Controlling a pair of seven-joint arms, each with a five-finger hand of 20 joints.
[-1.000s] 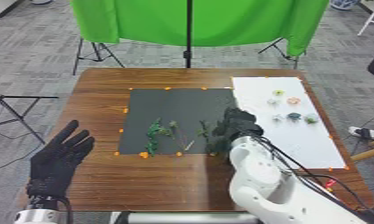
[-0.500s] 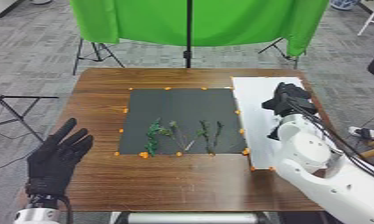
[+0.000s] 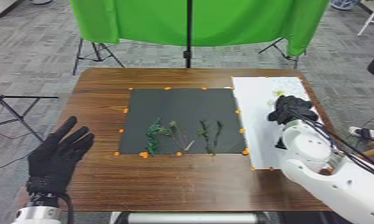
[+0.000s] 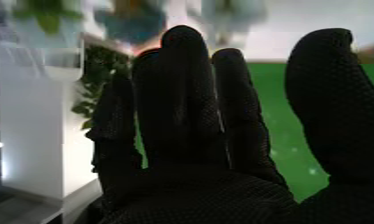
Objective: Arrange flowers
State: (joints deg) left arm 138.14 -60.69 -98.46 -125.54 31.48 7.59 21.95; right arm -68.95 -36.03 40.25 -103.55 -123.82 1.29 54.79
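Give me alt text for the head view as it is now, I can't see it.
The right robot hand is over a white sheet on the right of a brown wooden table. Several green stems lie on the dark mat in the middle, and the left robot hand is open at the left.

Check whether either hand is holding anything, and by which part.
Nothing is held: the right hand, over the white sheet, is open and empty, and so is the left hand beside the dark mat.

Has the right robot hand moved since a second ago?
Yes, the right robot hand has gone right, from the edge of the black mat to over the white sheet.
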